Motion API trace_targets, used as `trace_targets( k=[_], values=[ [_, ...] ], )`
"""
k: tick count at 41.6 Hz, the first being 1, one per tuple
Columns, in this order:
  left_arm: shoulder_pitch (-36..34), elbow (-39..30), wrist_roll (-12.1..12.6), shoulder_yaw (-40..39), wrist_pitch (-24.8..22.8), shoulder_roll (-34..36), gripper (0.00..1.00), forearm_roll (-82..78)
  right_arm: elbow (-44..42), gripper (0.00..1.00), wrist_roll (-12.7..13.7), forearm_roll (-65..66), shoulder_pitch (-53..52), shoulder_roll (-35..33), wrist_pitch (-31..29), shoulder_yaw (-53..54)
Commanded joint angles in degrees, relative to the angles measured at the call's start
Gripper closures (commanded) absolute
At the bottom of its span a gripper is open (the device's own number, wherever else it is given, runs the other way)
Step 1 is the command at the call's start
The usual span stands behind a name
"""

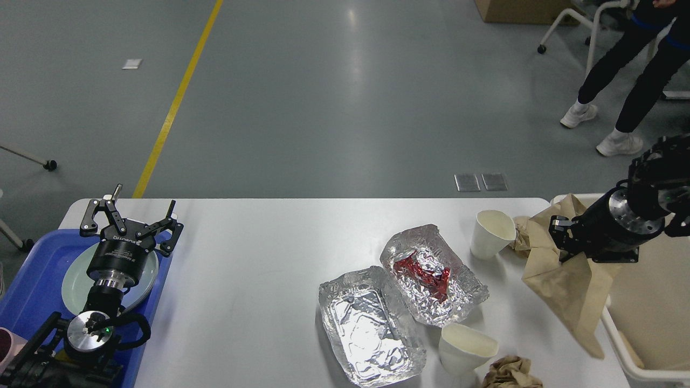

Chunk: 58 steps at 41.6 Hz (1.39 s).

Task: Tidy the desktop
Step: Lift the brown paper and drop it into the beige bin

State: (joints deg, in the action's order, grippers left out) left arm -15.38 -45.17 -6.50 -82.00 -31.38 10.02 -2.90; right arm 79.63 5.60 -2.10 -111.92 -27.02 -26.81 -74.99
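Table (259,258) (grey floor beyond): our left end effector (129,218) spread above blue tray (32,269); right end effector (560,234) clamping brown paper (566,285).

A: What's at the left edge?
B: A blue tray (38,269) holding a pale green plate (73,280).
A: And mid-right?
B: Two crumpled foil containers (366,323), touching; the far one (431,275) holds something red. Two white paper cups (490,231), crumpled brown paper (566,280), and a beige bin (647,302).
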Motion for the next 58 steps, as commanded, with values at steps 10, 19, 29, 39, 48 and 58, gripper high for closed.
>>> trace_targets(
  k=[10,19,29,39,48,58],
  values=[
    [0.0,0.08,0.0,0.0,0.0,0.0,0.04,0.0,13.79,1.0,0.64,-1.5,-25.1,-0.23,-6.24,-8.14],
    [0.0,0.0,0.0,0.0,0.0,0.0,0.04,0.0,11.6,1.0,0.64,-1.6,-22.38,-1.8,0.26,-13.24],
    [0.0,0.0,0.0,0.0,0.0,0.0,0.04,0.0,-6.05,1.0,0.46,-1.68,-3.16,-10.07,8.35,-11.32],
    [0.0,0.0,0.0,0.0,0.0,0.0,0.04,0.0,-36.28,1.0,0.11,-1.68,33.23,-10.25,11.43,9.5],
    [0.0,0.0,0.0,0.0,0.0,0.0,0.04,0.0,-55.89,1.0,0.11,-1.51,54.77,-6.56,15.9,22.95],
    [0.0,0.0,0.0,0.0,0.0,0.0,0.04,0.0,-70.23,1.0,0.02,-1.77,71.31,4.77,31.2,27.0]
  ],
)
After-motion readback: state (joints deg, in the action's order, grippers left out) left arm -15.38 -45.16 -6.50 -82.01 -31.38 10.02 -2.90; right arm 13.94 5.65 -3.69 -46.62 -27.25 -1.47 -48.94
